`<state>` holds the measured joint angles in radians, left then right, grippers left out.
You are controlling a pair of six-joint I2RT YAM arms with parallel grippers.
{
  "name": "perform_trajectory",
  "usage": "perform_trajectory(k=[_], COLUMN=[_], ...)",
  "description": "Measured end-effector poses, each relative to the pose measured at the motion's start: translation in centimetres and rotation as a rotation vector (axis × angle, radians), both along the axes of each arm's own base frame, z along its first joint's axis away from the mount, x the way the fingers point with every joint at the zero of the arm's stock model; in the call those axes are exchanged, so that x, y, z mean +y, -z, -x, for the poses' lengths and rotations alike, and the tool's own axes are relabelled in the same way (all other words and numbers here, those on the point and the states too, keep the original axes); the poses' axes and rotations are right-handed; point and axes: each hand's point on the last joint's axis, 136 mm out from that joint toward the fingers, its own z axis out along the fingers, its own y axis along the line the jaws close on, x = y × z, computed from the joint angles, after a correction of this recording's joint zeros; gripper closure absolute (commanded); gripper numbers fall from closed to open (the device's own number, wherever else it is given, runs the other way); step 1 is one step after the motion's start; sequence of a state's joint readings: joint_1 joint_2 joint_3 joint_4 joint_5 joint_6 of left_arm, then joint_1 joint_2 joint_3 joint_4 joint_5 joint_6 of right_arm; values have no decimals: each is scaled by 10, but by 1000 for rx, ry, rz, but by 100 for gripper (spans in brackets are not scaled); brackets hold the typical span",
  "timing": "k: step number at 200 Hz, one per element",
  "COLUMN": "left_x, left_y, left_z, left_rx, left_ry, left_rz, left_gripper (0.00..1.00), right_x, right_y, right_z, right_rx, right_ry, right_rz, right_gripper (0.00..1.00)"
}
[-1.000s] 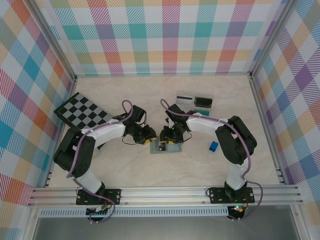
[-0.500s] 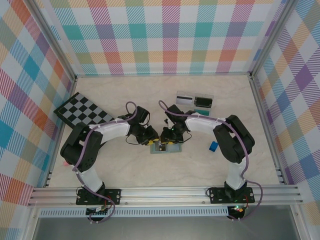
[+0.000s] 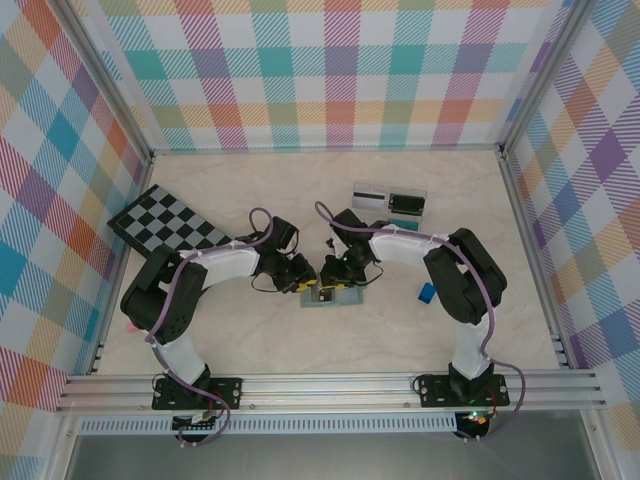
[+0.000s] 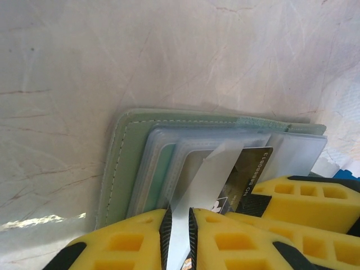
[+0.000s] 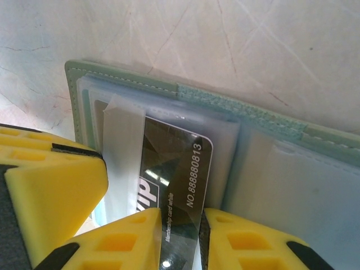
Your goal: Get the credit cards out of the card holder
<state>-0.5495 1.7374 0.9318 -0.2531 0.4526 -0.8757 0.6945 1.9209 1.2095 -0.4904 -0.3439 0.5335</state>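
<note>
Checkerboard (image 3: 165,222) left, clear tray (image 3: 388,186) behind, blue block (image 3: 427,292) right.

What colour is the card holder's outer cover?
Sage green card holder, clearest in the left wrist view.

A pale marble-look tabletop (image 3: 250,180) is boxed in on three sides by walls (image 3: 330,70) done up in pastel plaid: teal, purple, orange, yellow. Silver aluminium rails (image 3: 330,388) are run along the near edge and up the corners. The whole thing is lit pretty evenly, shadows kept soft.
</note>
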Motion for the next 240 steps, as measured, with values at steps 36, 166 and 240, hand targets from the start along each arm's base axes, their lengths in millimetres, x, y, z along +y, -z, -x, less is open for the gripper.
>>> perform_trajectory(k=[36, 166, 240], left_x=[0, 2, 6], left_y=[0, -5, -10], left_z=[0, 1, 7], left_rx=[-11, -33, -30], left_ry=[0, 14, 29], left_rz=[5, -9, -23], left_gripper=[80, 70, 78], right_x=[0, -5, -11], right_y=[0, -18, -13], right_z=[0, 2, 8], right_rx=[6, -39, -24], right_ry=[2, -22, -37], right_rz=[-1, -20, 1], right_gripper=[82, 100, 98])
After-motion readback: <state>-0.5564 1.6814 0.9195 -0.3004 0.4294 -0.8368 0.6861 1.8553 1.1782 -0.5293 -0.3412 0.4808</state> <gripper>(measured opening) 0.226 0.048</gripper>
